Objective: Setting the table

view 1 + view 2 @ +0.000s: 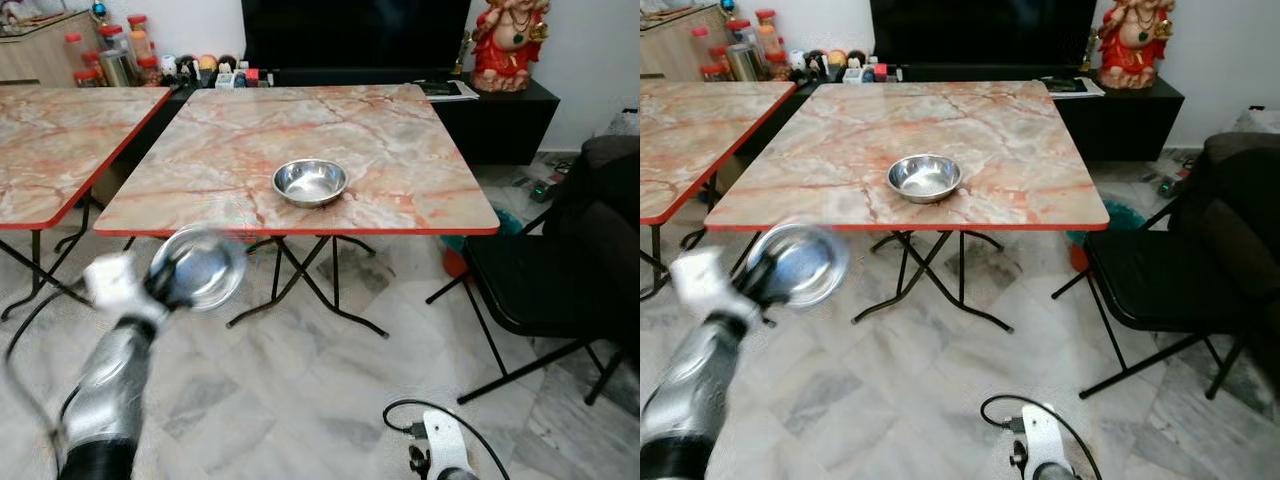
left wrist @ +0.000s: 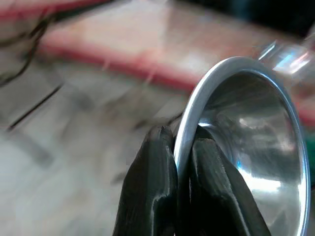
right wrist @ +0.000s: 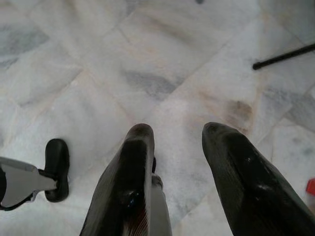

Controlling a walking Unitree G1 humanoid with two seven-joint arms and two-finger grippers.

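Note:
A marble-patterned folding table [image 1: 300, 140] with a red edge stands ahead, with one steel bowl [image 1: 310, 181] near its front edge. My left gripper [image 1: 165, 280] is raised in front of the table, about level with its edge, and is shut on the rim of a second steel bowl [image 1: 203, 267]. In the left wrist view the two black fingers [image 2: 152, 182] pinch that bowl's rim [image 2: 197, 113]. My right arm [image 1: 445, 455] hangs low, and its gripper [image 3: 174, 135] points down at the tiled floor, open with nothing between the fingers.
A second marble table [image 1: 60, 140] stands at the left. A black chair [image 1: 560, 270] sits right of the main table. Behind are a dark TV cabinet [image 1: 500, 110], jars [image 1: 120, 50] and a red statue [image 1: 510, 45]. Tiled floor [image 1: 300, 390] lies in front.

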